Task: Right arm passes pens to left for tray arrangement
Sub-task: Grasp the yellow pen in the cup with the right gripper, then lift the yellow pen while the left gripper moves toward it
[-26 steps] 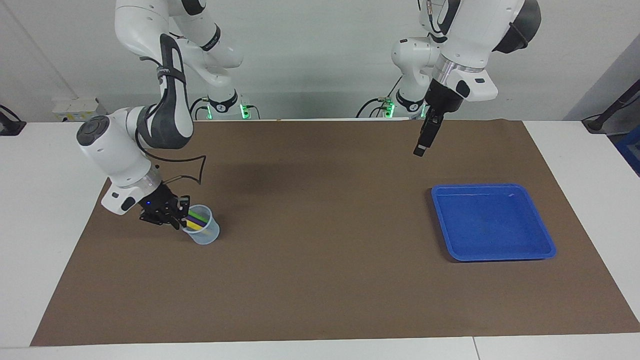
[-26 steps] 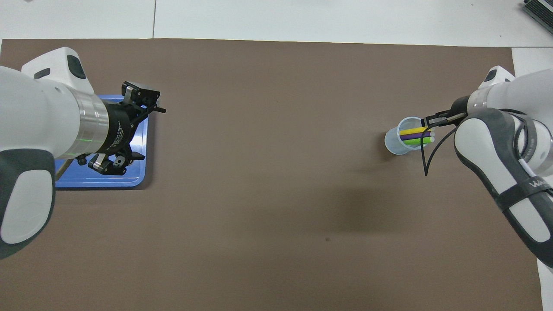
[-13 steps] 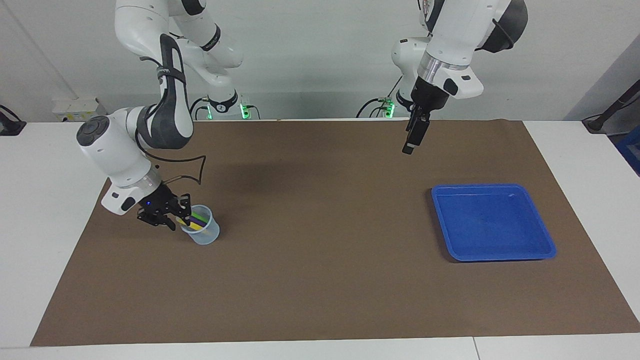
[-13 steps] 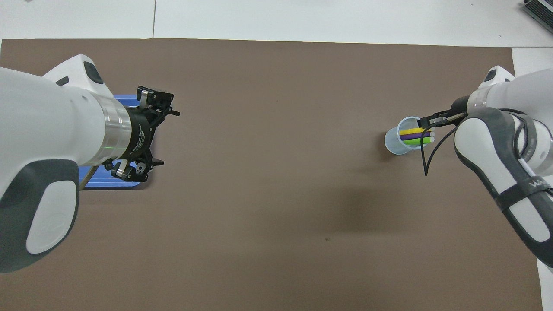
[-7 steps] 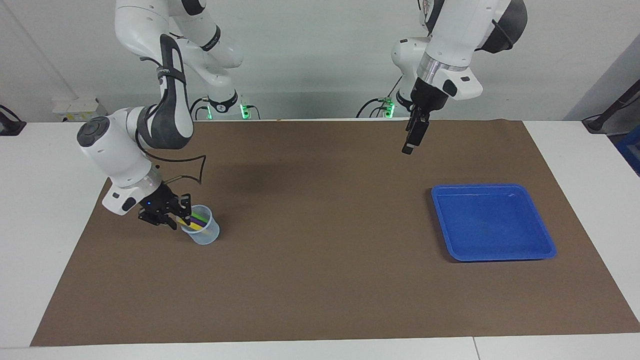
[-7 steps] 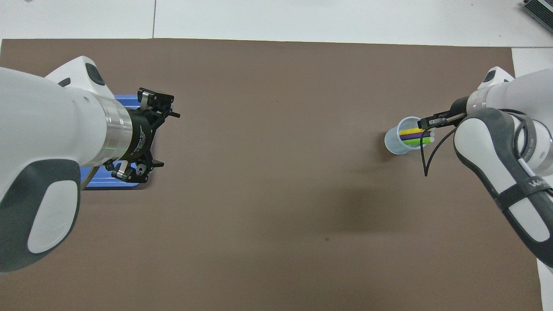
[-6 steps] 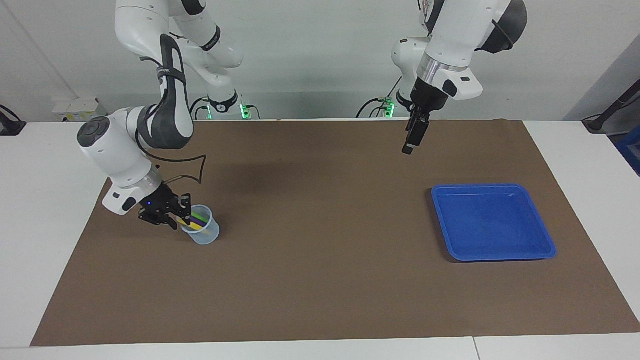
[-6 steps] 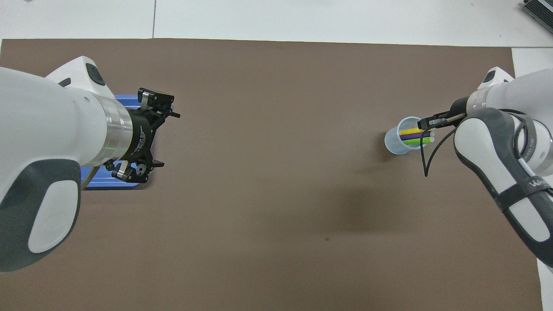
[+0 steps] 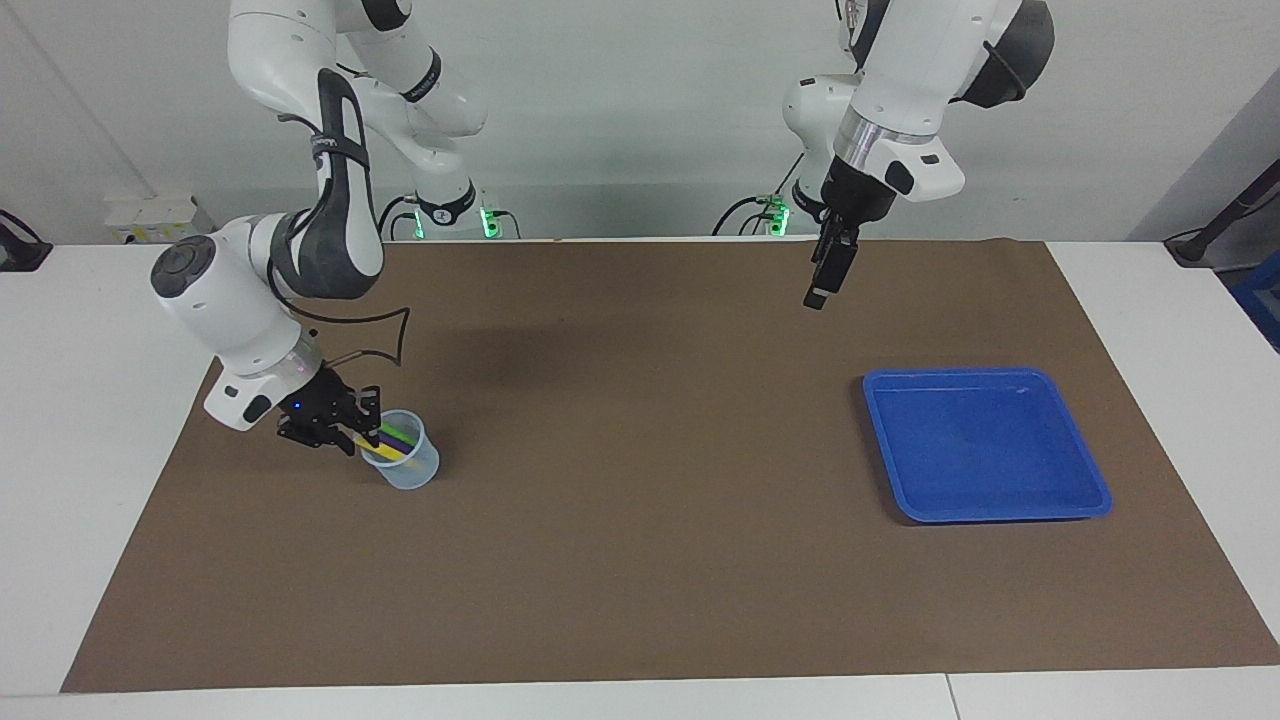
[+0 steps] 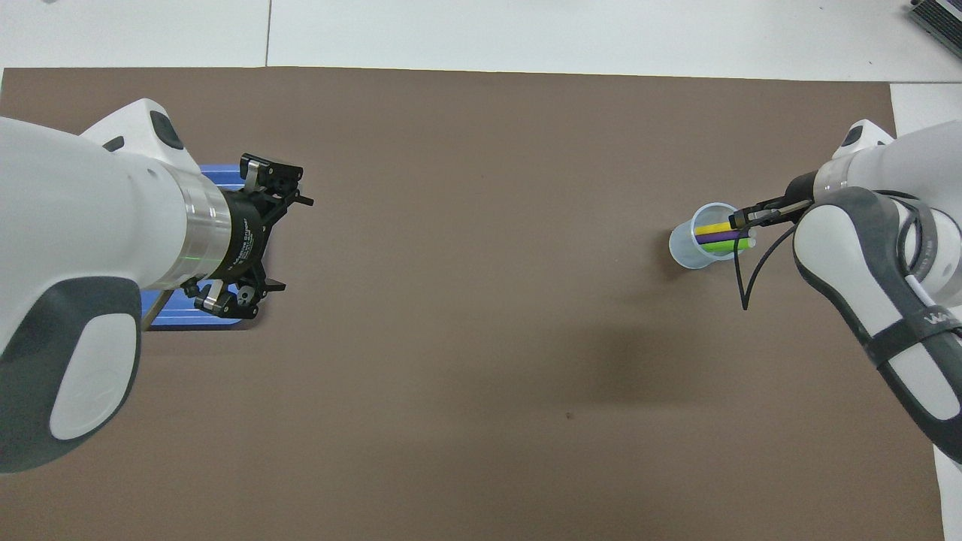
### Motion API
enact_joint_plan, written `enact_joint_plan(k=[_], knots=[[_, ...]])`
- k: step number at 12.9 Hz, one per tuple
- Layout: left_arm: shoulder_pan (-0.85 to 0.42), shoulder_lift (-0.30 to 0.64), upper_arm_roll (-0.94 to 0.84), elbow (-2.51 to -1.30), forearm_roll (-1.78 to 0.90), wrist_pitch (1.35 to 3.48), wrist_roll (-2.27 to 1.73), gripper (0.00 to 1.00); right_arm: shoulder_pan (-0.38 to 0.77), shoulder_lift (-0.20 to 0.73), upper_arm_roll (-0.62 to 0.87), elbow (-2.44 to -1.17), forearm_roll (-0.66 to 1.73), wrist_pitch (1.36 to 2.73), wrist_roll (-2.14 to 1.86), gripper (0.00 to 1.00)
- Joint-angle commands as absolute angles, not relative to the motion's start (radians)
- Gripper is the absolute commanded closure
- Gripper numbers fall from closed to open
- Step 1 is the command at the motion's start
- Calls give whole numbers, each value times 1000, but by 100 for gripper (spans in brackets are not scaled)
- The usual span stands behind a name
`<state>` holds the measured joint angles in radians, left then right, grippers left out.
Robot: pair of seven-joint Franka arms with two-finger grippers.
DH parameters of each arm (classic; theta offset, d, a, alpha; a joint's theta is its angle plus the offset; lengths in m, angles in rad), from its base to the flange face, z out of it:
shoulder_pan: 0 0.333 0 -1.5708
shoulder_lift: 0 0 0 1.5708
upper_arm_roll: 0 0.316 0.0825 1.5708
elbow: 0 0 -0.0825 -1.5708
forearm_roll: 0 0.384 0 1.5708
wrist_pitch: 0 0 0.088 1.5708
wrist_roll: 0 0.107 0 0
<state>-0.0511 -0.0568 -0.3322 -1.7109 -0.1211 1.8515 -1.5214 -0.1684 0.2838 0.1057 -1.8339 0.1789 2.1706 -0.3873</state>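
Three pens (image 9: 392,441) (image 10: 720,235), yellow, purple and green, stand slanted together in a small translucent cup (image 9: 405,463) (image 10: 696,246) that I see on the brown mat (image 9: 640,480) (image 10: 466,323) toward the right arm's end of the table. My right gripper (image 9: 350,437) (image 10: 740,219) is down at the cup's rim, its tips at the pale upper ends of the pens, right by the yellow one; I cannot tell from either view whether the fingers have pinched a pen or are only close beside it, so I call its state unclear. A loose black cable (image 9: 385,335) (image 10: 751,274) loops off that wrist above the mat. The blue tray (image 9: 985,445) (image 10: 197,315) lies flat on the mat toward the left arm's end, well apart from the cup, with nothing that I can see in it. My left gripper (image 9: 820,290) (image 10: 274,233) hangs in the air over bare mat, on the cup's side of the tray, its fingers spread wide and holding nothing; from overhead its wrist covers most of the tray. White tabletop (image 9: 100,420) (image 10: 571,34) frames the mat on all sides but the robots'.
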Motion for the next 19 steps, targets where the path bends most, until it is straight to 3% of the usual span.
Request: enact_joint_plan(k=[1,6,13,19], knots=[[-46,-80,-322,-1733,-130,1853,-1516,0,-181,276,112,-1838,201,2157,-387,73],[-43,-80,-316,-1735,-130,1858,-1514,0,-179,278,112,-1836,201,2158,-385,93],[-51,-81,-319,-1738,-130,1845,-1525,0,-169,258,118,-1757,201,2048,-376,93],[-87,-112,-328,-1778,-129,1789,-1519,0,-167,123,124,-1700,215,1829,-304,93]])
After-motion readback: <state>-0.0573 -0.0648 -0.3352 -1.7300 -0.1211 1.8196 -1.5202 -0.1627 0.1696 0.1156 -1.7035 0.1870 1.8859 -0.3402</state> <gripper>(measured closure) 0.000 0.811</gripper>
